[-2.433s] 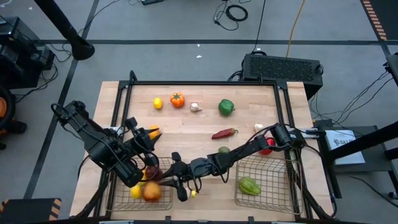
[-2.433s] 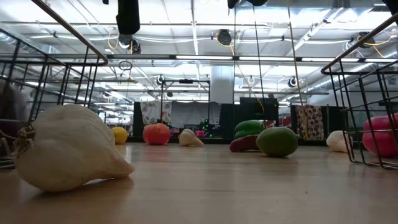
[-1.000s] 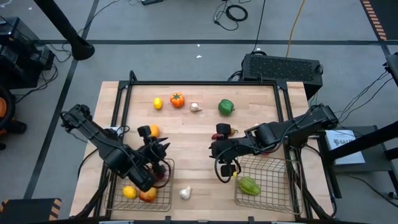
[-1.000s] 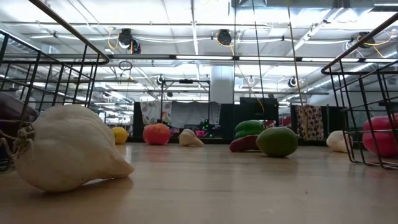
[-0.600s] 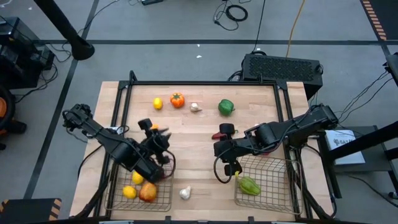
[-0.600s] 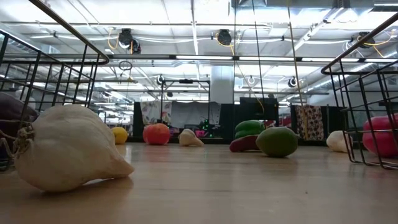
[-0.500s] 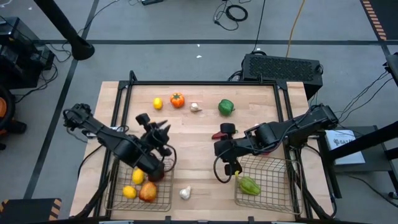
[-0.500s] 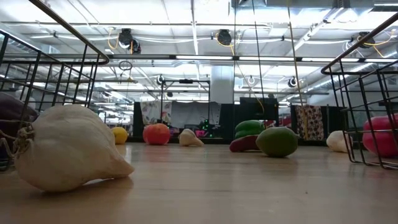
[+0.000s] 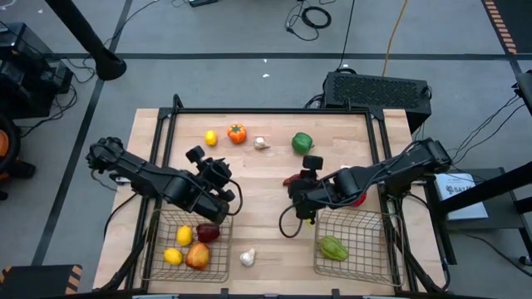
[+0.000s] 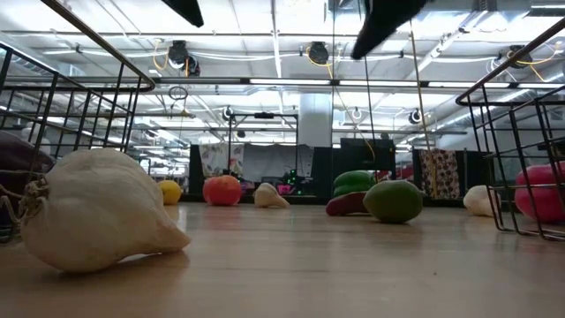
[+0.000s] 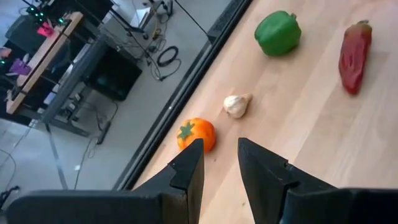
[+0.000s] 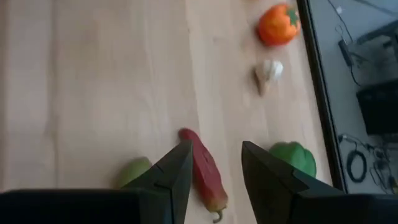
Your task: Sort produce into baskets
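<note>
Both arms have shifted toward 12 o'clock since a moment ago: the left gripper [image 9: 218, 173] has left the left basket [image 9: 155, 249] and now hangs over bare wood past the basket's far edge, and the right gripper [image 9: 306, 170] has come away from the left basket to sit over the red chili [image 9: 293, 179].

In the left basket lie two yellow lemons [image 9: 184, 237], a dark red apple [image 9: 208, 233] and a red-orange fruit [image 9: 198, 256]. The right basket holds a light green pepper [image 9: 334, 247]. A garlic bulb [image 9: 248, 257] rests on the table between the baskets, at the 6 o'clock edge; it has not moved.

Toward 12 o'clock stand a small lemon [image 9: 211, 138], an orange tomato-like piece [image 9: 237, 133], another garlic bulb [image 9: 261, 144] and a dark green pepper [image 9: 302, 143], all well apart. The right arm hides part of a red piece [image 9: 357, 198] at 3 o'clock.

In the left wrist view the left fingers [image 11: 189, 171] stand apart with nothing between them, the orange piece just beyond their tips. In the right wrist view the right fingers [image 12: 177, 171] are likewise spread, the chili lying in the gap below them, a green piece [image 12: 135, 170] just beside it
</note>
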You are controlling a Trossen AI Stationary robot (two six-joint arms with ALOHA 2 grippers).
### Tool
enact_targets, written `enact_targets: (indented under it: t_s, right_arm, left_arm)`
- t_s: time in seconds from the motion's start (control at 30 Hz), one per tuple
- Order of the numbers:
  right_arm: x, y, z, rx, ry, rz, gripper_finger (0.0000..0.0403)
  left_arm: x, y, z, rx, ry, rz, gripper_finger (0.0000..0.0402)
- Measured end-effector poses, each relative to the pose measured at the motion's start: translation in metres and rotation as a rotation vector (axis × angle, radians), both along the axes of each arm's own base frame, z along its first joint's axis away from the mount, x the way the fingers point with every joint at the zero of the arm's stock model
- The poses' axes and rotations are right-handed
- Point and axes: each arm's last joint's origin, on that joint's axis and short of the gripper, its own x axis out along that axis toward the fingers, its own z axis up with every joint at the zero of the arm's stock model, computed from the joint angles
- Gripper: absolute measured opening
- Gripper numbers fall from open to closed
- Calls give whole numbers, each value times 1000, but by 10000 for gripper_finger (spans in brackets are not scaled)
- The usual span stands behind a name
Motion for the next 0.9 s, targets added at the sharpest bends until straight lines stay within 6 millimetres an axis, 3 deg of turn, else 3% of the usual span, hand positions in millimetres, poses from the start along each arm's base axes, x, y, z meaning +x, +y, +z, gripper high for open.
enact_targets:
  t_s: [0.2, 0.37, 0.5, 0.77, 0.9]
  right_arm:
    - [6, -23, -16, -10, 57, 14, 130]
    - [12, -75, -17, 130, 139, 48, 130]
    - [18, -101, -36, 236, 236, 30, 155]
    - [52, -103, -100, 217, 388, 109, 288]
    - [61, -100, -126, 176, 441, 104, 324]
  left_arm:
    - [1, 6, -6, 51, 20, 15, 107]
    - [7, 15, -8, 67, 20, 36, 107]
    - [10, 22, -8, 68, 29, 44, 107]
    - [11, 26, -9, 30, 45, 57, 107]
    - [11, 23, -10, 4, 54, 44, 107]
